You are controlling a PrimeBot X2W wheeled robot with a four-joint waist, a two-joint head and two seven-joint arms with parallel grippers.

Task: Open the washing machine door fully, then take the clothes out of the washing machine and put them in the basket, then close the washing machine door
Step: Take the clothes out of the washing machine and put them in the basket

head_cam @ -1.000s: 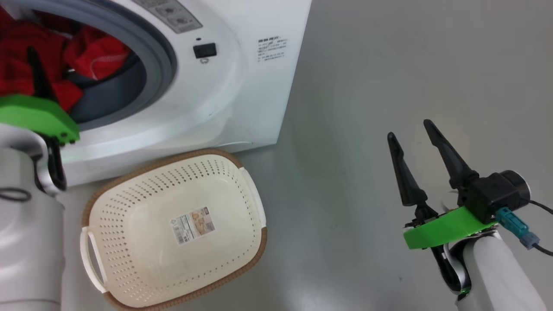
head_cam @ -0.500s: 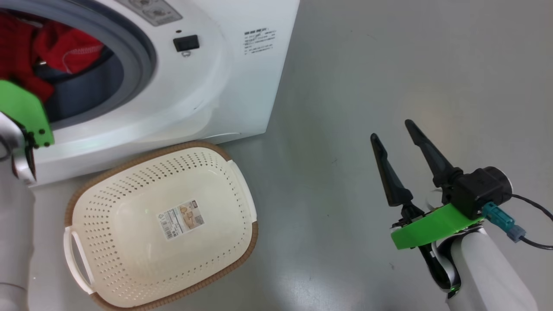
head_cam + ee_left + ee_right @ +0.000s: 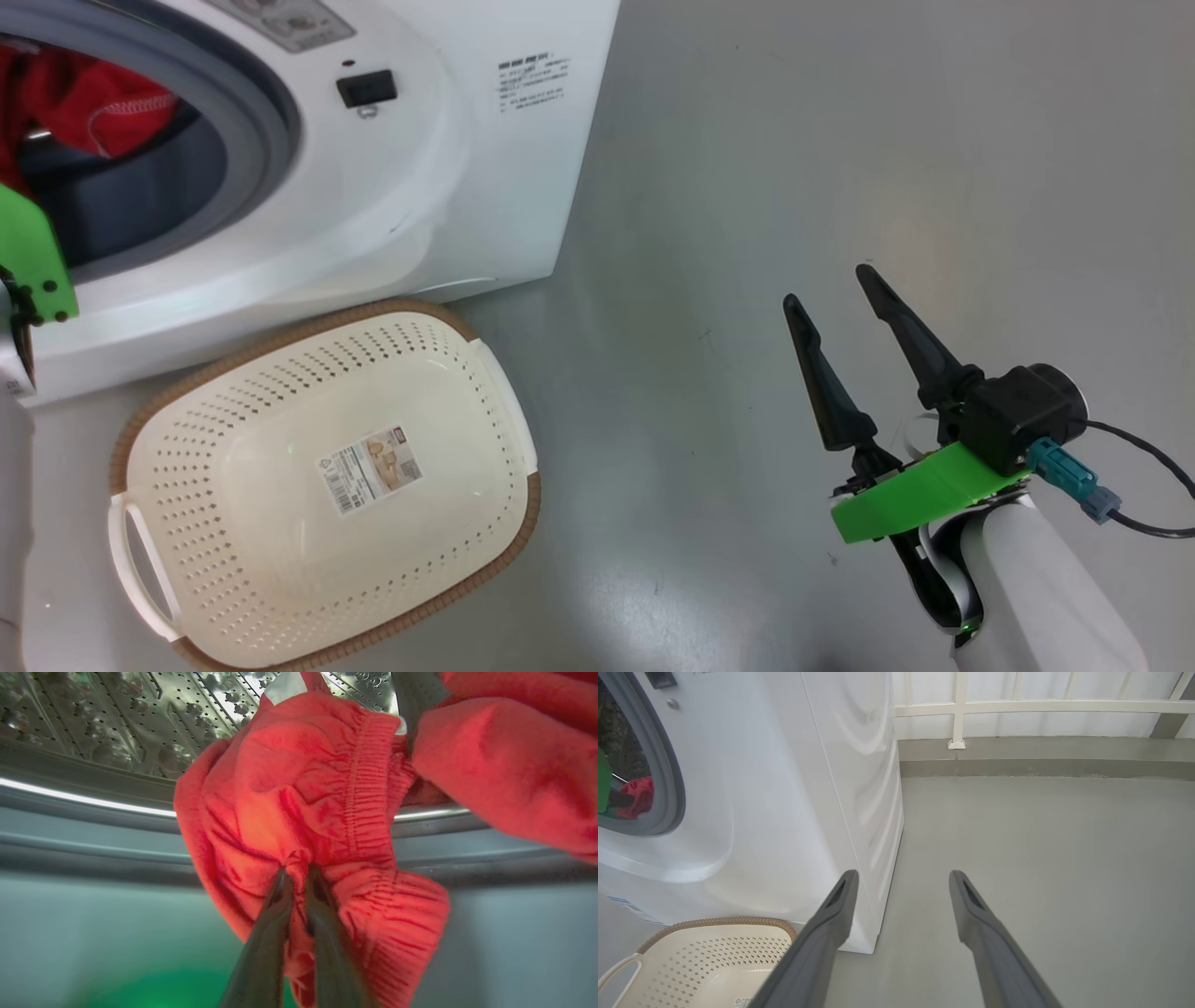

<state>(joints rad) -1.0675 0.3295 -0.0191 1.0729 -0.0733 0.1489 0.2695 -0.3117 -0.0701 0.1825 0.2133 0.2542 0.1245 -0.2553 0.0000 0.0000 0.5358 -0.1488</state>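
Low in the left wrist view, the left gripper [image 3: 297,877] is pinched almost shut on a fold of the clothes [image 3: 303,788] inside the washer [image 3: 420,187], presumably to drag them out. The basket [image 3: 233,541] sits lower left beneath the opening to receive them. The right gripper [image 3: 829,285], lower right, gapes empty, seemingly kept clear.
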